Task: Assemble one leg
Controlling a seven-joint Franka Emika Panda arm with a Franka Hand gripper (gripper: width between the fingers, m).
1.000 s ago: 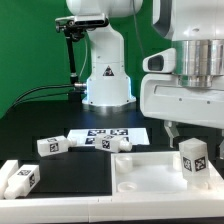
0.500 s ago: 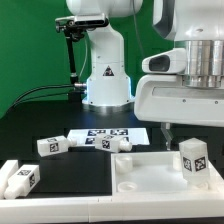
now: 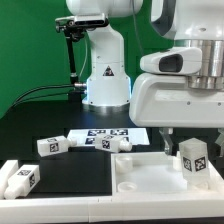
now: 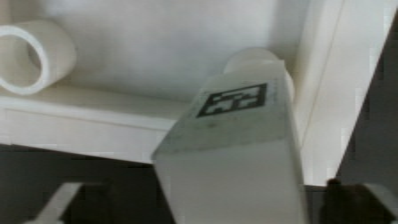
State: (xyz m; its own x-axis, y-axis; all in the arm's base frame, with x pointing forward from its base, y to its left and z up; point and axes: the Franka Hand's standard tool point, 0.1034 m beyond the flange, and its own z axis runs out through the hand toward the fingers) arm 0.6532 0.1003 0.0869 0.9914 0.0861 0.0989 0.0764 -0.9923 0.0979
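Observation:
A white leg [image 3: 192, 158] with a black-and-white tag stands upright inside the large white tray [image 3: 150, 178], near its right side in the exterior view. My gripper [image 3: 190, 147] hangs right over it, one dark finger [image 3: 166, 141] showing to its left. In the wrist view the leg [image 4: 228, 140] fills the middle, between my gripper's [image 4: 210, 206] two dark fingertips [image 4: 64, 206]. A gap shows on each side of the leg, so the jaws stand open around it.
Three more tagged legs lie on the black table: one [image 3: 51, 146] by the marker board [image 3: 108, 134], one [image 3: 22, 178] at the front left, one [image 3: 122, 145] at the tray's far edge. The arm's white base [image 3: 107, 75] stands behind. A round socket [image 4: 32, 55] shows in the tray.
My gripper has shifted slightly to the exterior view's left and kept its height around the upright leg. The leg has hardly moved.

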